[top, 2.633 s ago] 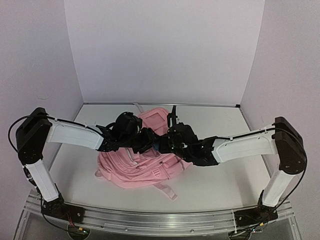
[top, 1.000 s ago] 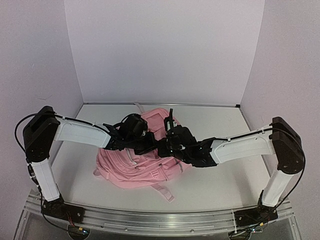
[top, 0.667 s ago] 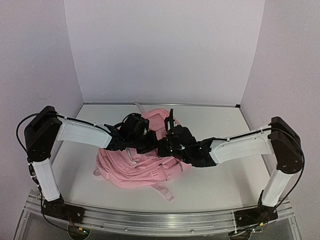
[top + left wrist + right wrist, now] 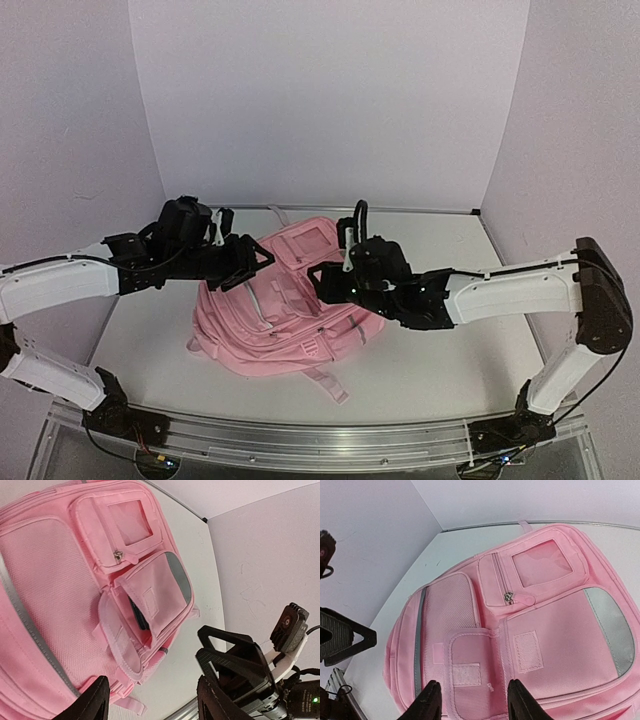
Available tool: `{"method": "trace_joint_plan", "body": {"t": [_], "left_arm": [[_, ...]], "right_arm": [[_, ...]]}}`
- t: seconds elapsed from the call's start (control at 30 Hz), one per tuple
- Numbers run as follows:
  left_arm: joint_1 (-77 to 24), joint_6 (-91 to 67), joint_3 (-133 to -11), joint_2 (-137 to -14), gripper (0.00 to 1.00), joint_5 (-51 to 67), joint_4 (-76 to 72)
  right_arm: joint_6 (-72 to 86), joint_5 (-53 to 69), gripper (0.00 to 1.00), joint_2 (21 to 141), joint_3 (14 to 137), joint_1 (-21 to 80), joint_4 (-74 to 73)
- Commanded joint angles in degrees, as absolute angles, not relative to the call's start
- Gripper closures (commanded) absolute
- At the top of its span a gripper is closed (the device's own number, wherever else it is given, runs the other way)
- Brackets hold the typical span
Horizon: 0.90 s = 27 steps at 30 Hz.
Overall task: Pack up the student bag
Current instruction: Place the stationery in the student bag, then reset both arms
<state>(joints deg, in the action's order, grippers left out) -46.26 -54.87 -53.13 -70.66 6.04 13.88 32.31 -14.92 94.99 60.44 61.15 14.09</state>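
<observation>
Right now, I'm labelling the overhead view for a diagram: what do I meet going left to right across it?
From the left: left arm's white forearm → left pincer → right pincer → right arm's white forearm → right arm's black elbow. The pink backpack overlaps both pincers, so I leave it out.

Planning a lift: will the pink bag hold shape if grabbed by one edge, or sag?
Likely sags: the bag is soft fabric, lying slumped flat. Its open pocket flap would probably flop. Pushed, it may bunch rather than slide cleanly.
</observation>
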Motion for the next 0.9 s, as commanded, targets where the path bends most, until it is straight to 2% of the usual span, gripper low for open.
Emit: {"method": "trace_joint_plan", "body": {"t": [0.0, 0.17, 0.27, 0.4, 0.57, 0.67, 0.87], "left_arm": [[-44.62, -57.33, -49.09, -69.3, 0.39, 10.0, 13.48], [-42.96, -60.46, -45.76, -72.96, 0.42, 17.22, 4.4], [-42.72, -62.3, -44.63, -76.23, 0.43, 20.4, -1.9], [-42.71, -62.48, -46.36, -81.39, 0.47, 22.23, -3.29], [-42.72, -62.41, -47.68, -85.97, 0.57, 23.19, -4.96], [-42.7, -62.82, -48.7, -88.46, 0.59, 24.47, -8.1], [-42.77, -61.4, -55.21, -96.35, 0.71, 28.09, -9.73]], "right_arm": [[32.88, -13.7, 0.61, 96.24, 62.82, 58.37, 10.43], [32.94, -8.84, 0.69, 102.03, 65.48, 56.44, 10.2], [33.26, -7.25, 0.7, 105.37, 66.58, 56.29, 10.13], [35.74, -9.18, 0.72, 107.21, 65.4, 55.45, 10.02], [36.17, -10.13, 0.68, 104.02, 63.33, 54.25, 9.93], [35.97, -11.98, 0.65, 99.54, 61.49, 53.68, 9.77], [36.21, -14.54, 0.6, 91.83, 57.92, 52.56, 8.74]]}}
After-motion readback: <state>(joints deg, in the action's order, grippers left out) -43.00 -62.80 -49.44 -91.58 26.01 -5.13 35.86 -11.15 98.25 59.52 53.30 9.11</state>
